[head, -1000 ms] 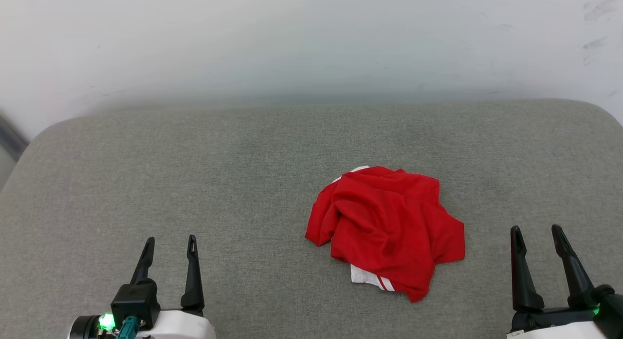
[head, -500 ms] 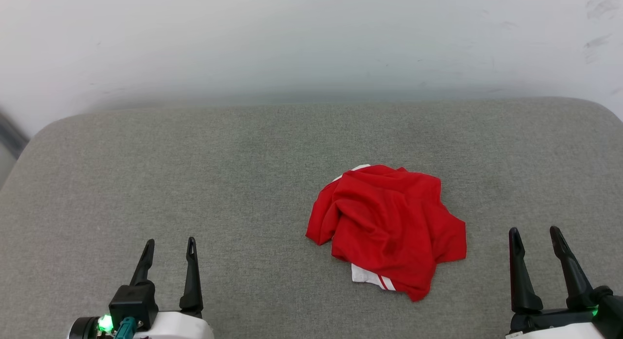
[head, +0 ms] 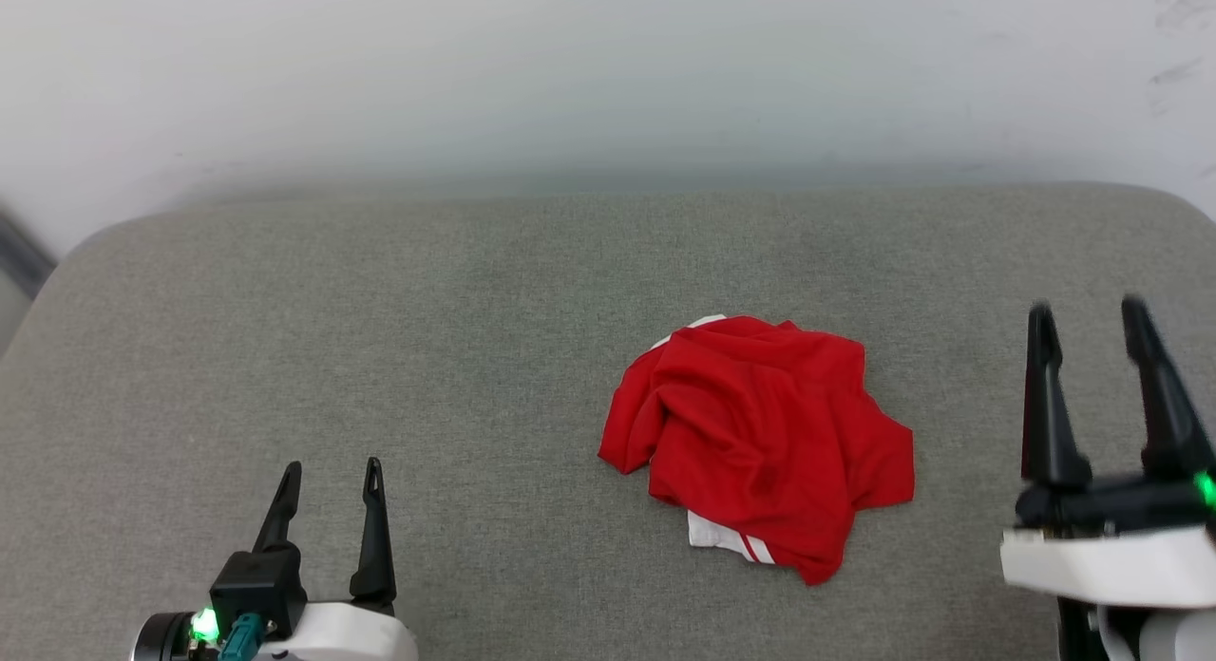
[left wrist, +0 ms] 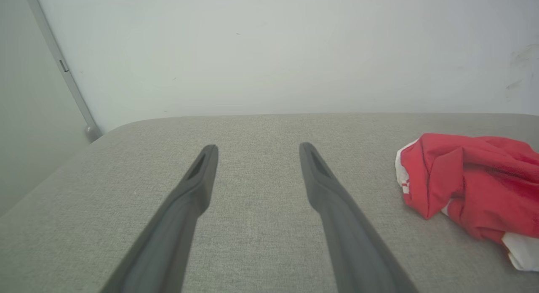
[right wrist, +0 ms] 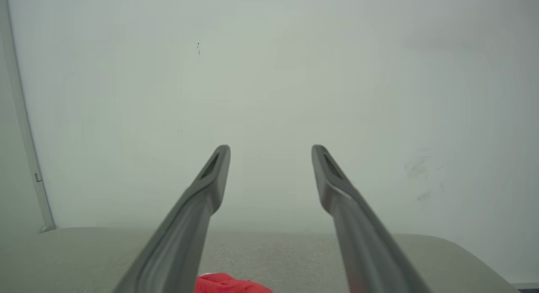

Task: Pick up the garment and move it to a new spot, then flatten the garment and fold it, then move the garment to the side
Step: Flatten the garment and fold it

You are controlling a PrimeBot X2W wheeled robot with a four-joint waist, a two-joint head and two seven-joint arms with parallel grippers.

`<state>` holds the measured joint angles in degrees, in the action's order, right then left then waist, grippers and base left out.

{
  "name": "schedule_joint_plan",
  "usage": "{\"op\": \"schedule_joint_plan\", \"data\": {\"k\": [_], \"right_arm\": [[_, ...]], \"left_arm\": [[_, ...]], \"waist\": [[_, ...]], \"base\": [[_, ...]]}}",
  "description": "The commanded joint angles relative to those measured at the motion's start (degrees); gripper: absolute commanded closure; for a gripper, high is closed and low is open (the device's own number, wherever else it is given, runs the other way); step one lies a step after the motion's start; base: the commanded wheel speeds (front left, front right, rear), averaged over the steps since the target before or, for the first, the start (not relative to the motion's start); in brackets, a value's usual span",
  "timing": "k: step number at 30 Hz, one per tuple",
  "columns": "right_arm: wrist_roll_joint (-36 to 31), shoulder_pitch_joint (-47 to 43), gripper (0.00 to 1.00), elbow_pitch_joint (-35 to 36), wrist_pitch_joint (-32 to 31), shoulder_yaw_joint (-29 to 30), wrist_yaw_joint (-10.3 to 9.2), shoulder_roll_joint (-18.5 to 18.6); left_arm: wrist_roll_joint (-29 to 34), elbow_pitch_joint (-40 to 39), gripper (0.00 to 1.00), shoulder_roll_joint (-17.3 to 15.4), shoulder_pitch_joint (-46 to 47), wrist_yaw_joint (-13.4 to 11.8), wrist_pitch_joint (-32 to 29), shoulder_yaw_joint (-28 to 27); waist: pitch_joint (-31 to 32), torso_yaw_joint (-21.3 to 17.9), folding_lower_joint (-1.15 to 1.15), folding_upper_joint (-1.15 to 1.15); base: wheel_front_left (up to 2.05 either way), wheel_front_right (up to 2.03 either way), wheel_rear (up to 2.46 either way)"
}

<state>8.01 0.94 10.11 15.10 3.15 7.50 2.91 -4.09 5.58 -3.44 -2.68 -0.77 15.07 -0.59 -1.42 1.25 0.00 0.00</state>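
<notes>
The garment (head: 760, 433) lies in a crumpled red heap on the grey, cloth-covered counter (head: 380, 310), right of the middle and nearer the front edge than the back. A bit of white with red stripes pokes out under its near edge, and a sliver of white peeks out at the far side. No lettering is visible in the folds.

The left gripper (head: 332, 464) hangs low at the front left, well apart from the garment, its two dark fingers spread and holding nothing. In the left wrist view, the left gripper (left wrist: 257, 145) points across bare cloth with the garment (left wrist: 471, 183) off to its right.

The right gripper (head: 1088, 306) stands at the right edge, beside the garment but not touching it, a little blurred, its fingers wide apart and empty. In the right wrist view, the right gripper (right wrist: 270, 146) points at the pale wall (right wrist: 379, 74), with the garment (right wrist: 227, 284) low between its fingers.
</notes>
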Motion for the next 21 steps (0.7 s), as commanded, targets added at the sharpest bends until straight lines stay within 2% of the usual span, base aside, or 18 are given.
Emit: {"op": "schedule_joint_plan", "data": {"k": [1,5,9,11,16,21], "right_arm": [[-0.3,1.9,0.00,0.8,0.1,-0.4,-0.02,0.0],[-2.3,9.0,0.00,0.5,0.1,-4.8,-0.02,0.8],[-0.5,16.4,0.00,-6.5,0.1,-13.1,-0.02,6.5],[0.7,20.4,0.00,-10.5,-2.1,-18.1,-0.02,10.2],[7.3,29.1,0.00,-14.5,-12.9,-31.3,-0.03,18.1],[16.8,36.3,0.00,-13.4,-27.8,-46.9,-0.03,25.8]], "left_arm": [[0.4,-0.1,0.00,0.1,0.8,0.1,0.1,-0.2],[0.4,-0.2,0.00,0.2,1.7,0.3,0.1,-0.5],[0.7,0.0,0.00,0.3,2.7,0.7,0.1,-0.3],[0.8,0.0,0.00,0.3,3.1,0.7,0.1,-0.3],[0.6,0.0,0.00,0.5,4.1,0.9,0.1,-0.2],[0.1,-0.1,0.00,0.5,4.7,0.7,0.1,-0.4]], "waist": [[-0.3,0.0,0.00,0.00],[-1.6,-0.3,0.00,0.00],[-2.8,-0.3,0.00,0.00],[-3.3,-0.1,0.00,0.00],[-4.6,0.2,0.00,0.00],[-5.9,0.3,0.00,0.00]], "base": [[0.00,0.00,0.00],[0.00,0.00,0.00],[0.00,0.00,0.00],[0.00,0.00,0.00],[0.00,0.00,0.00],[0.00,0.00,0.00]]}}
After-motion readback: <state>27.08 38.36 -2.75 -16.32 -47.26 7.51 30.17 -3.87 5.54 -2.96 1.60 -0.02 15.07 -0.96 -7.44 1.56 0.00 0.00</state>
